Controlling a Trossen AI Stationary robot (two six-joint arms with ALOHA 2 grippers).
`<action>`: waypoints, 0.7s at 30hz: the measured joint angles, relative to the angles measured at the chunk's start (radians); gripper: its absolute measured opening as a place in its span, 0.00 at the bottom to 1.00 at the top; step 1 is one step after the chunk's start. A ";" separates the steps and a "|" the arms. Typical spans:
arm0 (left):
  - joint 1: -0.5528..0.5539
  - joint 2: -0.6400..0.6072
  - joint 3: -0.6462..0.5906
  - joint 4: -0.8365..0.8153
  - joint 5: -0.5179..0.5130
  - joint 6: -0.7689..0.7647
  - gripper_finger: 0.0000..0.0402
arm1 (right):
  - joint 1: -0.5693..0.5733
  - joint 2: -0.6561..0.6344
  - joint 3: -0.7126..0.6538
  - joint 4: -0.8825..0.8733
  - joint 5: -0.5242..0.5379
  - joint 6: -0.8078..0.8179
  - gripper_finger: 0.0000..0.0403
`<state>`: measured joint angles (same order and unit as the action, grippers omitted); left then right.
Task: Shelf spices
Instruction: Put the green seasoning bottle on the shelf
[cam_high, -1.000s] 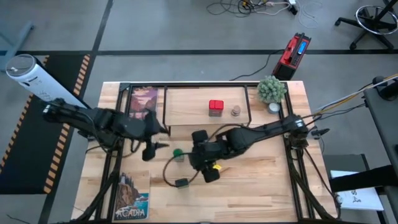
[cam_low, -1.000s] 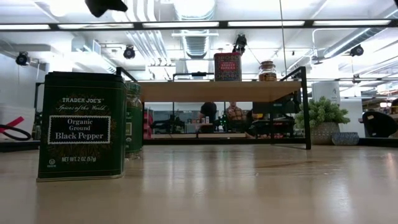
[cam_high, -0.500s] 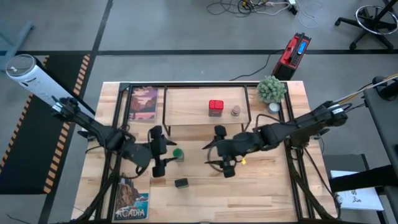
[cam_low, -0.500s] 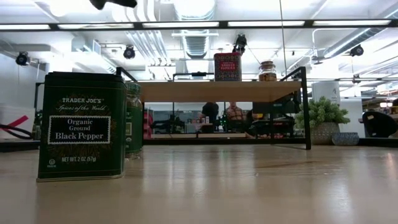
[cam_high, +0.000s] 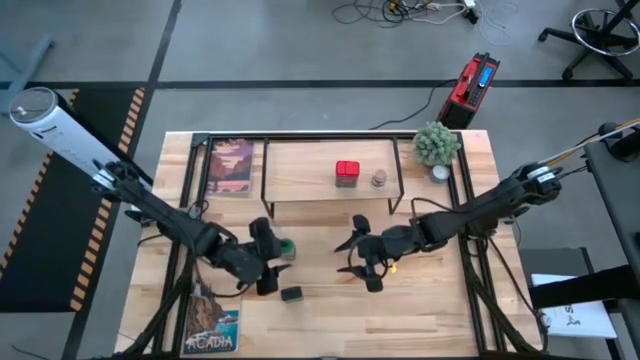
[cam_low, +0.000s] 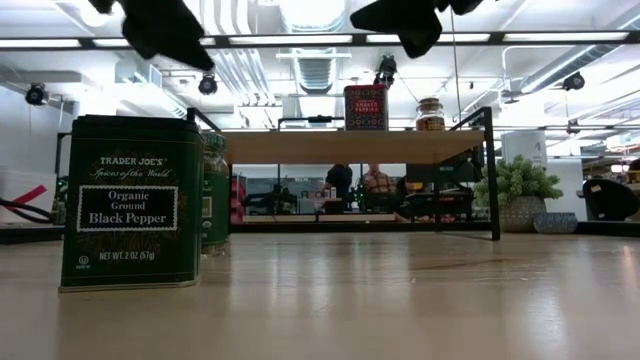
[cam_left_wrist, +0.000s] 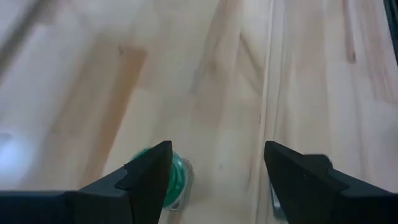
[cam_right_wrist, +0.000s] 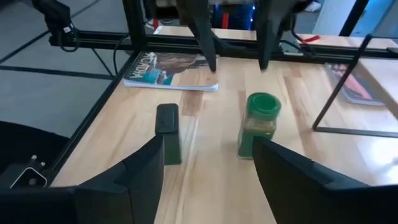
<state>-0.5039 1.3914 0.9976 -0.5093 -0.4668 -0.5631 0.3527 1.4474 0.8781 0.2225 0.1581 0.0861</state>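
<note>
Above the green-capped jar (cam_high: 286, 246), left hand (cam_high: 268, 258) hovers open.

Four spice containers are counted: red tin (cam_high: 347, 173), tan jar (cam_high: 379, 179), green-capped jar (cam_high: 286, 247), dark tin (cam_high: 291, 294). One shelf (cam_high: 310, 165) is seen.

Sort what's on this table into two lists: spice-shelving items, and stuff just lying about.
Job items:
- shelf
- red tin and tan jar, on the shelf
- green-capped jar and black pepper tin, on the table

Lying about:
- potted plant
- Acadia booklet
- second booklet
</note>
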 joint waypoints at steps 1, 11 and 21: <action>0.013 0.011 0.000 -0.002 0.030 -0.001 0.61 | 0.001 0.005 -0.002 0.022 0.000 -0.004 0.53; 0.098 0.048 0.002 -0.067 0.158 0.039 0.61 | 0.010 0.045 -0.017 0.052 0.000 -0.031 0.55; 0.141 0.042 0.093 -0.179 0.206 0.141 0.61 | 0.010 0.049 -0.017 0.053 0.000 -0.034 0.53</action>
<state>-0.3625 1.4338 1.0902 -0.6882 -0.2606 -0.4218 0.3626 1.4963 0.8616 0.2754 0.1581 0.0517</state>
